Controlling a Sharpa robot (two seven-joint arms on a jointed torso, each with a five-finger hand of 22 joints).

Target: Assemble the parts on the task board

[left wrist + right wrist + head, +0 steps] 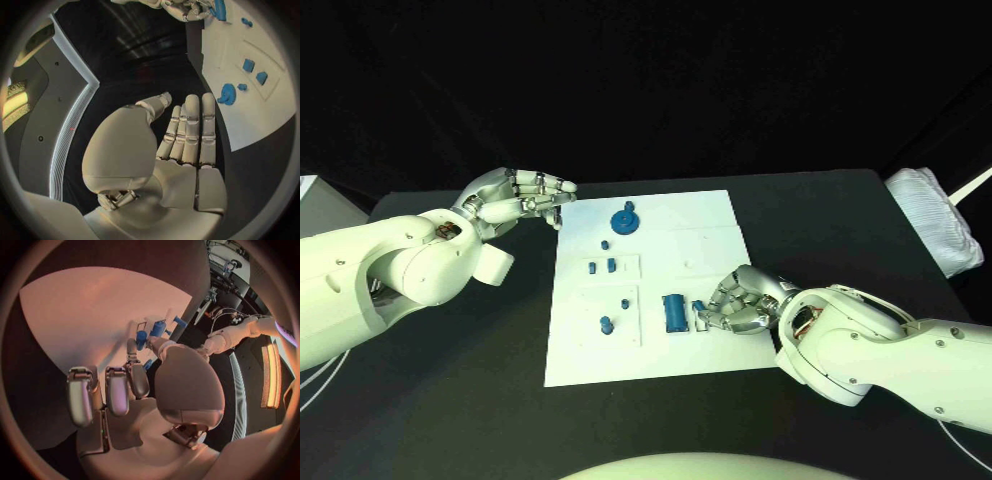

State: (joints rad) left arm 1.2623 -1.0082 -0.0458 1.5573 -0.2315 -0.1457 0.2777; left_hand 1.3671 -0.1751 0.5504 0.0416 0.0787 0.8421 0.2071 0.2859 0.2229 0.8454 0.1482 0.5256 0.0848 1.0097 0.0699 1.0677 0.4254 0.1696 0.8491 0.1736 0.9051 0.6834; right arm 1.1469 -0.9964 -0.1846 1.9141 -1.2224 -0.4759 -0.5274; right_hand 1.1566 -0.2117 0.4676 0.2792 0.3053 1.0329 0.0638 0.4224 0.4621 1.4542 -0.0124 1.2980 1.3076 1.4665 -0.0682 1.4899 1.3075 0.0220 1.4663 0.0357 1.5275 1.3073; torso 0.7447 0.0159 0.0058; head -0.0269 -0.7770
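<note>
Working a blue part (674,312) on the task board (718,215): we see right hand (740,300) fingers curled against it, grip unclear. Left hand (519,196) hovers empty, fingers together. Next we'd seat it precisely.

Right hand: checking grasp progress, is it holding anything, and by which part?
Cannot tell: the right hand has fingertips at the small blue part beside the long one, contact unclear. Left hand holds nothing.

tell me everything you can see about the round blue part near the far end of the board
The round blue part is a flat disc with a stub at its far edge, matte like plastic. It lies on the white task board near its far edge, apart from the smaller blue pieces. Neither hand touches it; the left hand hovers beside the board's edge.
</note>
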